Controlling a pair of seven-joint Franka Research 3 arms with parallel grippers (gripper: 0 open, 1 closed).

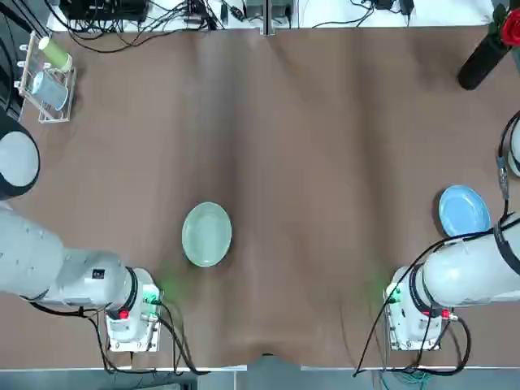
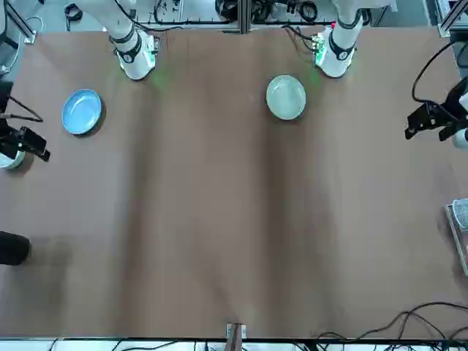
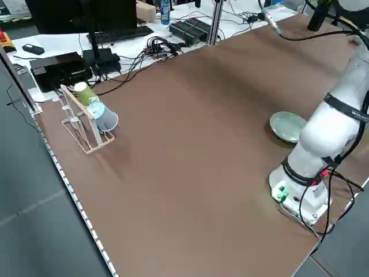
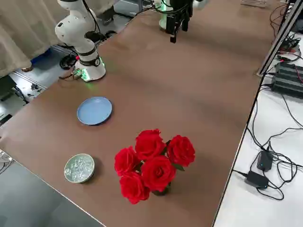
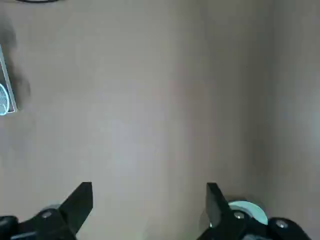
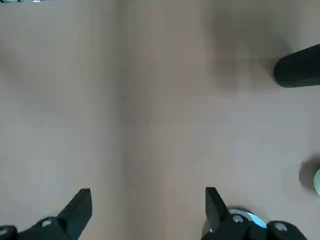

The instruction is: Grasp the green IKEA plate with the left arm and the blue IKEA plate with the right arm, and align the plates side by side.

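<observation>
The green plate [image 1: 206,234] lies flat on the counter [image 1: 284,162] between the two arm bases, nearer the left arm's, while the blue plate [image 1: 464,211] sits well apart from it, out beside the right arm. Both look rigid and fairly light, and their gloss suggests a slippery surface that could chip if knocked, so each is best pinched across the raised rim at one side, one finger inside and one beneath the outer edge; a grip on the shallow blue rim will probably be the harder one to keep. The left hand [image 5: 150,207] is wide open with nothing in it, raised over the counter on the robot's left, and the right hand [image 6: 149,212] is likewise spread wide and empty, above the counter on the robot's right. Among the containers, a pale bowl [image 4: 79,168] near the blue plate holds clear, glassy-looking pieces, a dark vase [image 1: 483,62] carries red roses [image 4: 156,165], and a white rack [image 3: 86,130] at the far left holds a green cup [image 3: 85,92] and a light blue cup [image 3: 104,116].
</observation>
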